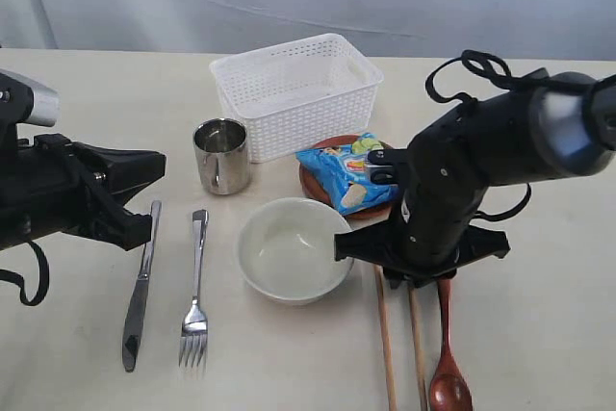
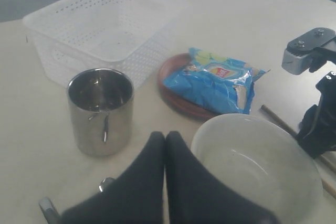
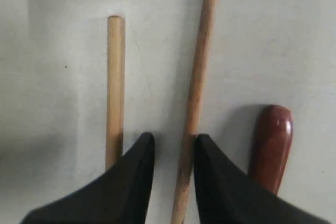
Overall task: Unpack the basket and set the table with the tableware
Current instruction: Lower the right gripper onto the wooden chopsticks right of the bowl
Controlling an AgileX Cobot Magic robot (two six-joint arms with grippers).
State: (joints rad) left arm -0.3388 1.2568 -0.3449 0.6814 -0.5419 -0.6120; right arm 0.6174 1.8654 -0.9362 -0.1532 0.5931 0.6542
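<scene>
The white basket [image 1: 294, 93] stands empty at the back of the table [image 1: 539, 334]. In front of it are the steel cup [image 1: 221, 156], the cream bowl [image 1: 292, 249], and the knife [image 1: 141, 286] beside the fork [image 1: 196, 295]. Two chopsticks [image 1: 385, 344] and the dark spoon [image 1: 449, 372] lie to the right of the bowl. My right gripper [image 3: 173, 137] is open low over the table, its jaws either side of one chopstick [image 3: 198, 66]; the other chopstick [image 3: 115, 77] lies just outside them. My left gripper [image 2: 165, 136] is shut and empty, hovering to the left of the cup [image 2: 100, 111].
A blue chips bag [image 1: 348, 172] lies on the reddish-brown plate [image 1: 310, 185] between basket and bowl. The right arm [image 1: 462, 180] hangs over the far ends of the chopsticks and the spoon's handle [image 3: 273, 140]. The left arm [image 1: 58, 190] sits at the table's left edge.
</scene>
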